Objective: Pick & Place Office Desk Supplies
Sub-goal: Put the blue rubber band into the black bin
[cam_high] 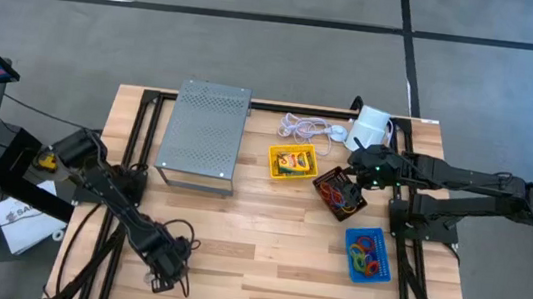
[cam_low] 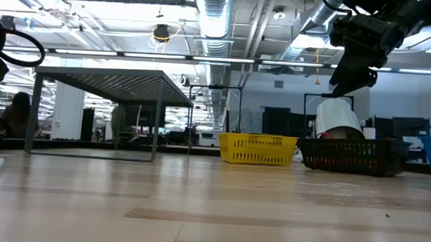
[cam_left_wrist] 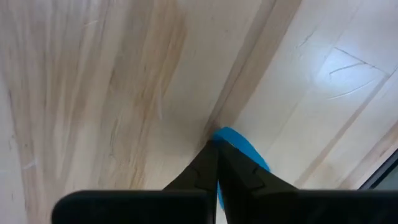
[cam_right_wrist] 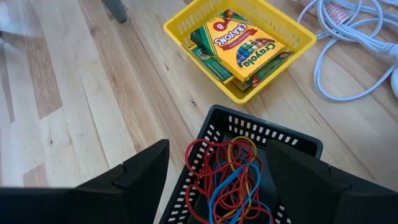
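My left gripper [cam_high: 161, 276] stands near the table's front left, pointing down at the wood, shut on a blue rubber band [cam_left_wrist: 245, 152]. My right gripper [cam_right_wrist: 221, 180] hangs open over the black mesh tray [cam_high: 340, 194], touching nothing. That tray holds a tangle of red, blue and yellow rubber bands [cam_right_wrist: 231, 177]. Crayon boxes [cam_right_wrist: 244, 46] are stacked in the yellow tray [cam_high: 293, 162]. More rubber bands lie in the blue tray [cam_high: 368, 254] at the right front. My left gripper pinches the blue rubber band between its two fingertips [cam_left_wrist: 205, 163], coming from above and pointing steeply down. A short blue arc [cam_left_wrist: 239, 142] shows just past the tips, close against the wood. The fingers hide the rest of the loop.
A grey perforated metal riser [cam_high: 205, 134] stands at the far left centre. A coiled white cord [cam_high: 307, 128] and a white cylinder [cam_high: 371, 128] lie at the far edge behind the trays. Bare wood stretches across the table's middle and front [cam_high: 264, 260].
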Robot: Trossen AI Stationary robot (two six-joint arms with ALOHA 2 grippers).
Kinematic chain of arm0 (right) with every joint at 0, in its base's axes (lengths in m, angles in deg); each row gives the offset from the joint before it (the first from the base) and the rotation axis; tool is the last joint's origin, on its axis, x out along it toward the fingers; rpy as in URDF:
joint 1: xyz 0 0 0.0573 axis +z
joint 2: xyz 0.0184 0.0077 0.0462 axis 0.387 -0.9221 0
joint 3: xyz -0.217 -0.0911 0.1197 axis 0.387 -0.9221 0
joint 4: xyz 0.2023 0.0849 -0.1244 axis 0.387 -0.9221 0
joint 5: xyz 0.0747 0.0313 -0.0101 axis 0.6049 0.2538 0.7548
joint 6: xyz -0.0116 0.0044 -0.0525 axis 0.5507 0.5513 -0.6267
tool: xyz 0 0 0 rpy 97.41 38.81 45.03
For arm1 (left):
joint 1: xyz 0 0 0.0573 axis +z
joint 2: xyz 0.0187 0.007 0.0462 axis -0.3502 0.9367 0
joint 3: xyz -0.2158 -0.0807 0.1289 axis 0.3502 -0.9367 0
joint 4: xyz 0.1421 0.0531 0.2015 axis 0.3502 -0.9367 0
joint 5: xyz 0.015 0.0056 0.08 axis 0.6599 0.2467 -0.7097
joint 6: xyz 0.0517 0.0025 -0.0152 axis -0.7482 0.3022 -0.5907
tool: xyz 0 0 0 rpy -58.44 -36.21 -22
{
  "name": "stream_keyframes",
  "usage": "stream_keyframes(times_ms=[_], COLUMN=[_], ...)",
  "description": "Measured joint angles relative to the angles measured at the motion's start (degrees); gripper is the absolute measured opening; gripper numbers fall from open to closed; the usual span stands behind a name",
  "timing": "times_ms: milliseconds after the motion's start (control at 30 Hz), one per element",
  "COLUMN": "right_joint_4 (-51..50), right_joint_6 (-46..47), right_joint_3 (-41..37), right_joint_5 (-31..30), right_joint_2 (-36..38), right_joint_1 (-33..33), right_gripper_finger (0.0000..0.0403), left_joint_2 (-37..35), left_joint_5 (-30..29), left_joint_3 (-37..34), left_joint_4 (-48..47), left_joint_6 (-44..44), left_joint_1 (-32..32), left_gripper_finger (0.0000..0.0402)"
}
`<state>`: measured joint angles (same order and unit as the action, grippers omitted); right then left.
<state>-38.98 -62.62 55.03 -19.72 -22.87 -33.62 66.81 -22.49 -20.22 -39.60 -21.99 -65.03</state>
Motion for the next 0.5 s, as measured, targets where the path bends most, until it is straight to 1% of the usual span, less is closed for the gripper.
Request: stream_keyframes(times_ms=[167, 500], right_joint_4=[0.1, 1.7], right_joint_6=[-0.3, -0.5], right_joint_3=[0.0, 0.0], right_joint_5=[0.2, 1.3], right_joint_2=[0.0, 0.0], right_joint_1=[0.0, 0.0], right_gripper_finger=[0.0265, 0.0265], left_joint_2=[-2.4, -7.1], left_joint_5=[-1.6, -6.8], left_joint_3=[2.4, 4.1], left_joint_4=[-2.0, -3.1], left_joint_6=[0.2, 0.6], left_joint_1=[0.0, 0.0], left_gripper_finger=[0.0000, 0.0000])
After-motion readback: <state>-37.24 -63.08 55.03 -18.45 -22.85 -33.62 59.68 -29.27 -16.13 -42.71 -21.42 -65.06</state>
